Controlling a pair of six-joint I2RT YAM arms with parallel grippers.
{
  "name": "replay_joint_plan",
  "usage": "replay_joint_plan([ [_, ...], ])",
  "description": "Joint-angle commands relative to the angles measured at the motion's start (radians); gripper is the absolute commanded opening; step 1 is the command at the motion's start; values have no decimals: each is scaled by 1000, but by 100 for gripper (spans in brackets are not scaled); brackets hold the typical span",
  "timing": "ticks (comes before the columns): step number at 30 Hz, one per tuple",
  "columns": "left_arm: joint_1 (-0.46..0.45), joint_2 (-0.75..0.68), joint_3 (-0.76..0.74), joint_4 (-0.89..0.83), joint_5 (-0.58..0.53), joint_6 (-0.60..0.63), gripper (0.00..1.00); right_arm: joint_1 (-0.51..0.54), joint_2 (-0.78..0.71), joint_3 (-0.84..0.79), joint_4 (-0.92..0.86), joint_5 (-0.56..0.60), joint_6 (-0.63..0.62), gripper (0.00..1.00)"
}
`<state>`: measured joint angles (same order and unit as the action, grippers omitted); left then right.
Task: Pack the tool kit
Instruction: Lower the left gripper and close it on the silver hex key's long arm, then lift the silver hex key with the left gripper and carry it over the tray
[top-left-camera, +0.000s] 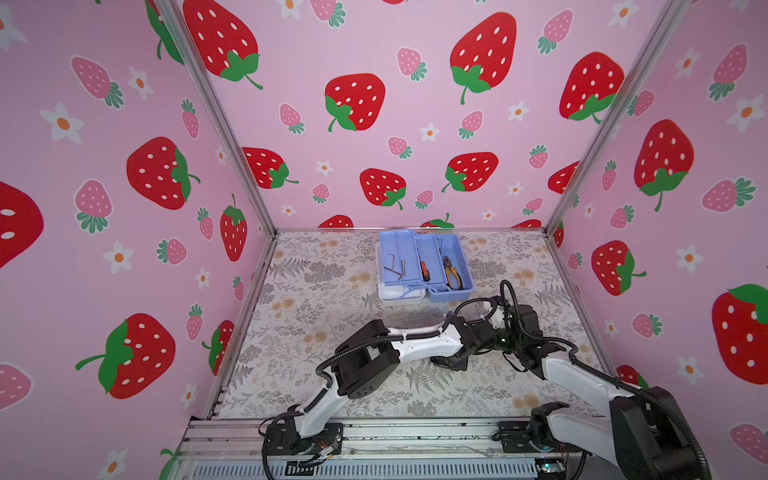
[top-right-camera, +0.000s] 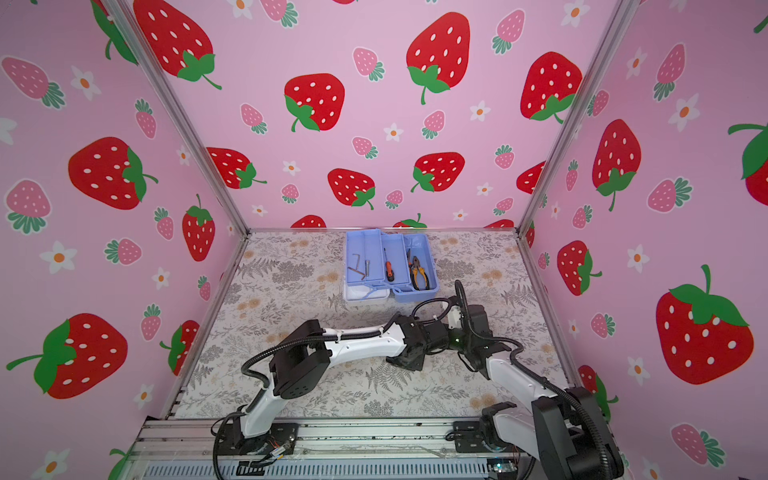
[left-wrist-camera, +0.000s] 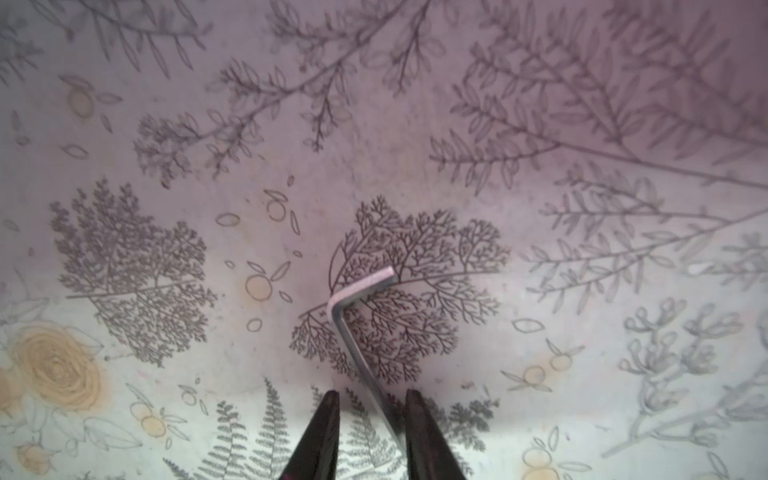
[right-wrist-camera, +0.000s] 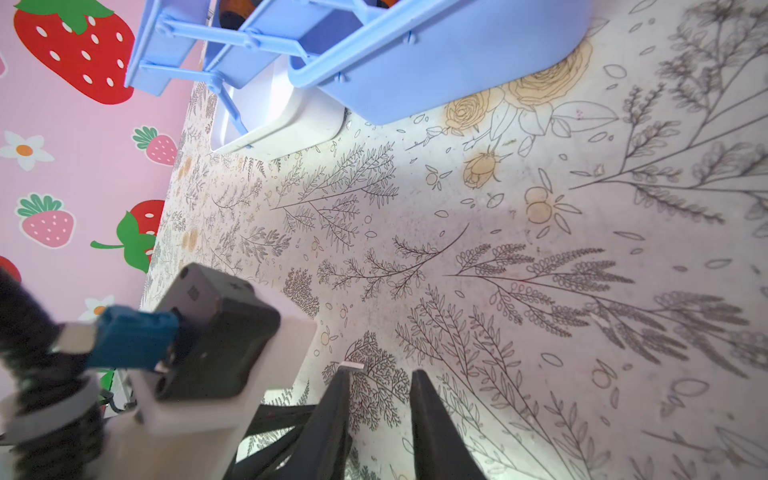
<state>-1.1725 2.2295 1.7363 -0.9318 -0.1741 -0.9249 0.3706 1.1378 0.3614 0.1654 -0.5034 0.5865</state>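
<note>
The tool kit (top-left-camera: 451, 249) (top-right-camera: 415, 245) stands open at the back of the table, its blue trays fanned out over the white lid (top-left-camera: 401, 295); its blue base (right-wrist-camera: 415, 62) also shows in the right wrist view. A silver L-shaped hex key (left-wrist-camera: 359, 291) lies on the mat. Its long arm runs between the fingers of my left gripper (left-wrist-camera: 371, 392), against one finger, with a clear gap to the other. My right gripper (right-wrist-camera: 380, 372) is open over bare mat, and the key's end (right-wrist-camera: 352, 366) shows at one fingertip. In both top views the two wrists meet right of centre.
The trays hold two hex keys (top-left-camera: 392, 266), an orange-handled screwdriver (top-left-camera: 424, 271) and orange-handled pliers (top-left-camera: 453, 272). Strawberry-print walls close off three sides. The left arm (top-left-camera: 415, 343) stretches across the middle of the floral mat.
</note>
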Motion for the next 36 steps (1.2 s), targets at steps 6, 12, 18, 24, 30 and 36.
replay_joint_plan([
  [6, -19, 104, 37, -124, 38, -59, 15, 1, -91, -1, 5, -18, 10, 29],
  [12, -18, 99, 10, -91, 45, -77, 0, -1, -131, -2, -16, -4, 9, 30],
  [18, -4, 66, -48, -47, 42, -84, 0, -2, -133, -1, -23, -3, 8, 30],
  [24, 45, -48, -133, -13, -14, -71, 0, -4, -141, -1, -29, 3, 5, 30],
  [30, 104, -176, -195, -30, -75, -39, 0, -4, -142, -2, -32, 17, 5, 31],
  [36, 157, -292, -234, -76, -129, -11, 0, -6, -145, -2, -37, 33, 3, 31],
])
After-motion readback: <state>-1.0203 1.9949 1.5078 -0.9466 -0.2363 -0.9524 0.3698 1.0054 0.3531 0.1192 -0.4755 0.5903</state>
